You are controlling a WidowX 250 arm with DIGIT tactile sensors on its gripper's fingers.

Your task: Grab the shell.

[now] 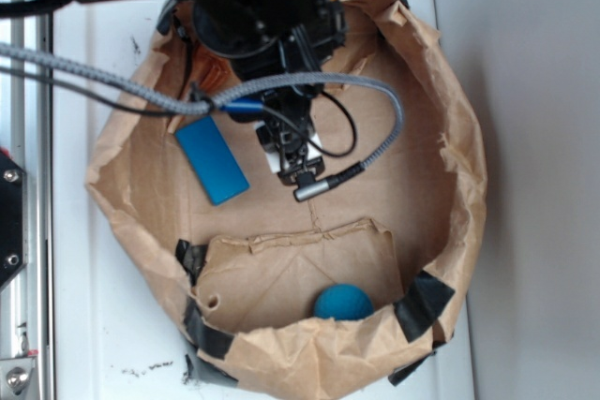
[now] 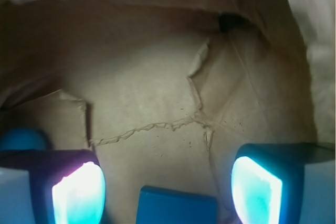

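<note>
Resting at the near side of the crumpled brown paper bag (image 1: 466,166), behind a folded inner flap (image 1: 300,264), is 1 blue ball (image 1: 343,303); black tape (image 1: 424,302) patches the bag's near rim, and the bag sits on a white table (image 1: 94,334). Farther in, on the bag's floor, a flat blue block (image 1: 212,160) lies slanted at the left. Just right of it the gripper (image 1: 292,158) points down over bare paper, apart from the block. In the wrist view its 2 fingers (image 2: 79,192) are spread wide with nothing between them but torn, creased paper and, low down, the end of the blue block, and a blue shape shows at the left edge, too blurred to name. A grey braided cable (image 1: 380,93) loops around the gripper's right side. The shell (image 1: 210,70) lies at the far left of the bag, only a striped orange patch showing under the black arm (image 1: 253,7), well apart from the fingers.
</note>
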